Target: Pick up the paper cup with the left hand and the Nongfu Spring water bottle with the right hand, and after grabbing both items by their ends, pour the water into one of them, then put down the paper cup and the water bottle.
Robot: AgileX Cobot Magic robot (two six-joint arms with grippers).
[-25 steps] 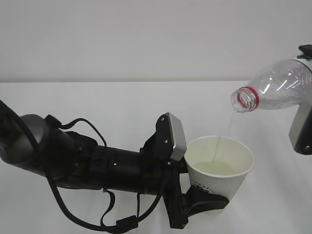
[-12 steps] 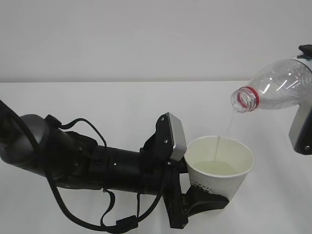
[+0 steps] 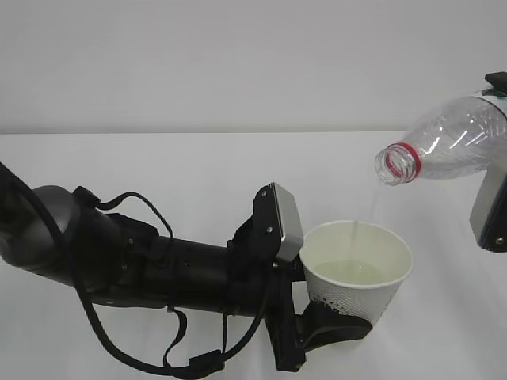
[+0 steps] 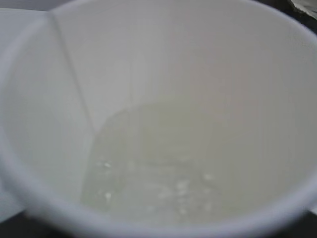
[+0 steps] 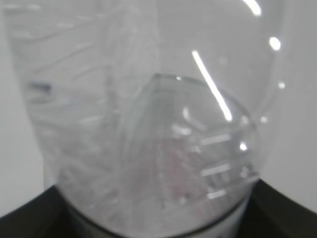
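My left gripper (image 3: 342, 313) is shut on the lower part of the white paper cup (image 3: 358, 273), which it holds upright above the table. The left wrist view looks straight into the paper cup (image 4: 163, 64), where shallow water (image 4: 153, 173) lies at the bottom. The clear Nongfu Spring water bottle (image 3: 451, 138) is tipped with its red-ringed mouth (image 3: 398, 163) down and to the left, above the cup. A thin stream of water (image 3: 369, 207) falls from it into the cup. My right gripper (image 3: 497, 119) is shut on the bottle's far end at the frame's right edge. The bottle (image 5: 148, 124) fills the right wrist view.
The white table (image 3: 158, 166) runs under both arms to a pale wall behind. My black left arm (image 3: 142, 265) lies low across the left half of the exterior view, with cables looping below it.
Both arms hold their places. The thin stream keeps running from the bottle into the cup.
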